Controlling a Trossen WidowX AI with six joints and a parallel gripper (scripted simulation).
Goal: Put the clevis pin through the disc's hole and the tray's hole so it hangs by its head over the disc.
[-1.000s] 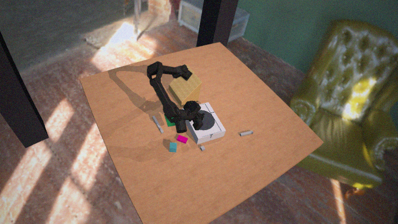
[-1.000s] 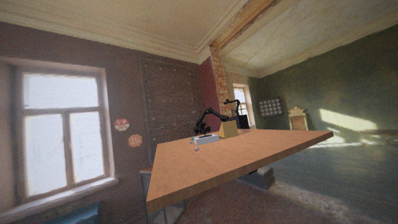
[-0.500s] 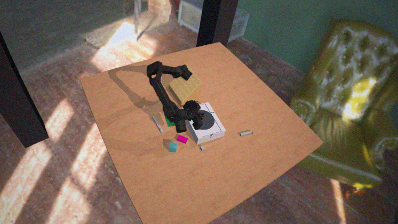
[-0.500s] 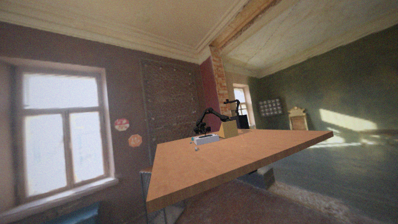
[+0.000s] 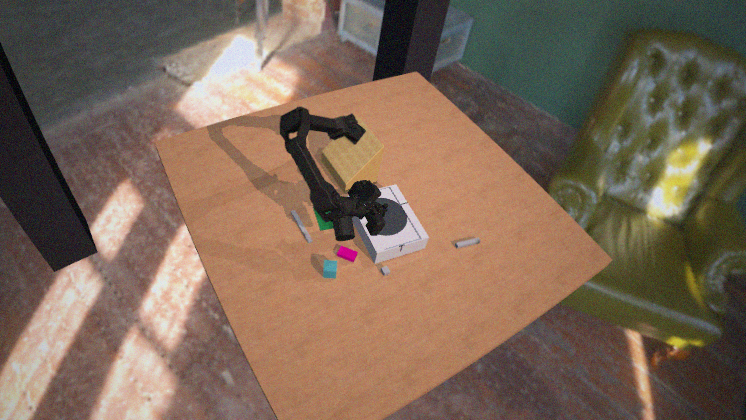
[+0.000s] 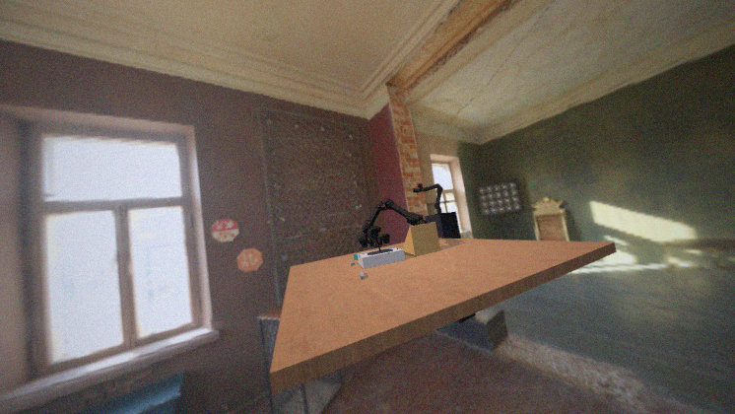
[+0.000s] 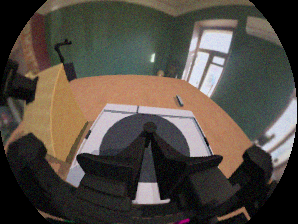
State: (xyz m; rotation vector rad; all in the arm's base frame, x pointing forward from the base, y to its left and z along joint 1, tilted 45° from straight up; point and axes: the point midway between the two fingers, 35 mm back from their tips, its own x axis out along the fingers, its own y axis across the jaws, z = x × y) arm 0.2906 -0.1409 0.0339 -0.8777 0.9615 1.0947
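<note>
Apparently, the clevis pin is grasped by its head between the closed-in fingertips of the gripper, above the dark disc. The disc is seen lying flat in the pale tray; whether the pin's shank has entered either hole cannot be told. In the top view, a yellow block is placed at the tray's far side, a magenta block and teal block to its near left, and a grey bar to its right.
</note>
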